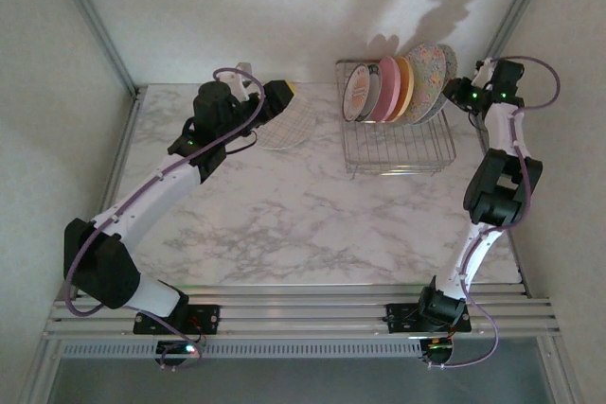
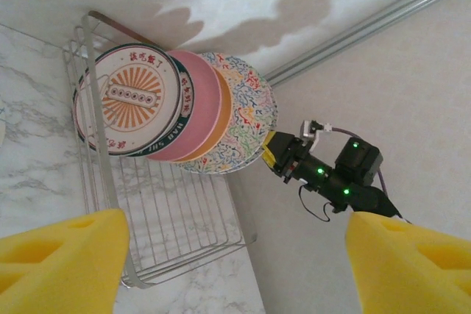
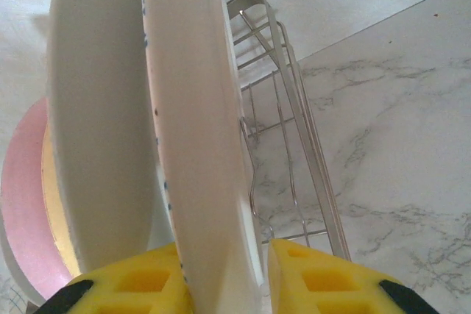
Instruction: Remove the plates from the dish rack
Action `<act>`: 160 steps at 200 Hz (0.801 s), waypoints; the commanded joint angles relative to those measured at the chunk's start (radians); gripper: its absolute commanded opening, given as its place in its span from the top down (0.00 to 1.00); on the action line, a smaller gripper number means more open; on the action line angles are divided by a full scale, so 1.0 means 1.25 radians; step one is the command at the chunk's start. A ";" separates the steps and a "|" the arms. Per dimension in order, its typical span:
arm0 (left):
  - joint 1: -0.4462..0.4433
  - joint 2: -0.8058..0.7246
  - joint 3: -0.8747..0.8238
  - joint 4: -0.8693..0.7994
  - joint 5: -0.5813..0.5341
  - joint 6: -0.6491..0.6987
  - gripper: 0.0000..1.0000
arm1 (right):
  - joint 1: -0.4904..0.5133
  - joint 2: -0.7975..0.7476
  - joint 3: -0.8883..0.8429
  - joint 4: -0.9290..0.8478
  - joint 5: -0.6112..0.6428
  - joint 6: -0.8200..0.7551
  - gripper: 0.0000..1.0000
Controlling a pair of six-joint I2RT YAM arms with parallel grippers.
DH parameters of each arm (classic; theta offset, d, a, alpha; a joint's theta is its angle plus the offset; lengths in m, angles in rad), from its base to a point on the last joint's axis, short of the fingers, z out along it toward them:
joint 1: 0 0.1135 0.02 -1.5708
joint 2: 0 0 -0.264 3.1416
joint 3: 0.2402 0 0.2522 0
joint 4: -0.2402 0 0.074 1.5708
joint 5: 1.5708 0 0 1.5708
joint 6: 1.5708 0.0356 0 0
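Smooth round plates (image 1: 398, 88) upright — silver wire-grid dish rack (image 1: 398, 154).

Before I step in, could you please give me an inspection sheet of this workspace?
Surface: marble table, with a flat plate lying at the far side.
Job's things: rack at the far right; six plates stand in it on edge, emblem plate at the left end, floral plate at the right end.
Clutter: nothing seen.
Grippers: left gripper open, fingers empty, near the flat plate; right gripper has its fingers either side of the floral plate's rim, grip not certain.
Cables: a purple cable loops along each arm, off the rack.
Surroundings: white walls, metal frame.
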 commanded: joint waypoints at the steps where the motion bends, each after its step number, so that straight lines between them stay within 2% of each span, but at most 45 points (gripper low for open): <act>1: -0.011 0.007 0.024 0.049 0.035 -0.007 0.23 | 0.006 0.026 0.038 -0.006 -0.007 -0.004 0.72; 67: -0.015 0.013 0.041 0.039 0.035 -0.004 0.23 | 0.022 0.057 0.061 -0.001 -0.010 -0.008 0.74; 127: -0.015 0.019 0.047 0.031 0.034 -0.002 0.23 | 0.034 0.038 0.050 0.002 0.007 -0.033 0.89; 141: -0.015 0.023 0.047 0.034 0.036 -0.002 0.23 | 0.036 0.031 0.051 0.004 0.007 -0.036 1.00; 160: -0.015 0.025 0.047 0.036 0.036 -0.001 0.23 | 0.040 0.020 0.050 0.005 0.020 -0.040 1.00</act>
